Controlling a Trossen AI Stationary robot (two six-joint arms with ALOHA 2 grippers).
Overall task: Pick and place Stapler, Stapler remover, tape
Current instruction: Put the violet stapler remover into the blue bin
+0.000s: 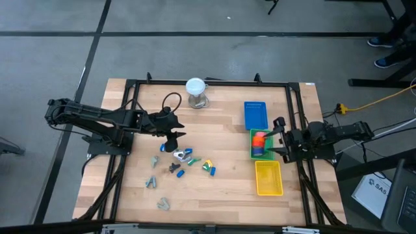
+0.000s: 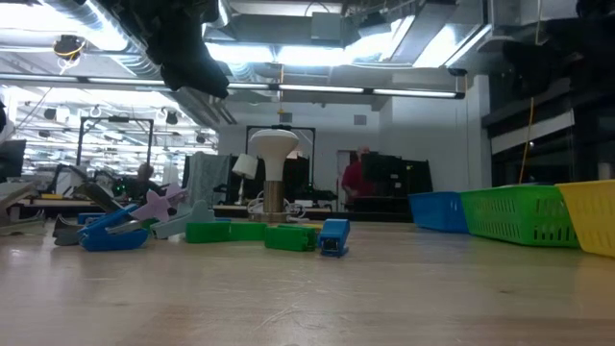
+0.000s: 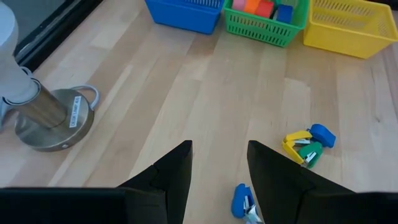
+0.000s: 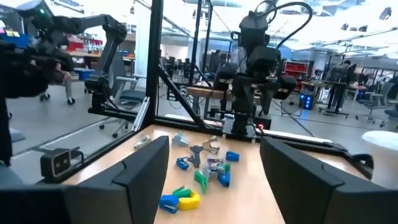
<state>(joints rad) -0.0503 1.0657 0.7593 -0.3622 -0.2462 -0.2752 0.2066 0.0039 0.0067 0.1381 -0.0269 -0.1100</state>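
The left gripper (image 3: 219, 167) hovered with jaws spread and empty, a blue stapler (image 3: 241, 200) just below them. The right gripper (image 1: 278, 138) hung spread beside the green basket (image 1: 253, 154) holding tape (image 1: 259, 138).

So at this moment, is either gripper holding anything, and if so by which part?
Nothing is held. The left gripper hangs open above the scattered small pieces on the table, and the right gripper stands open at the green basket, empty between its fingers.

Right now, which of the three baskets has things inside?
The green basket, the middle one between blue basket and yellow basket; it holds orange and red pieces, the others look empty.
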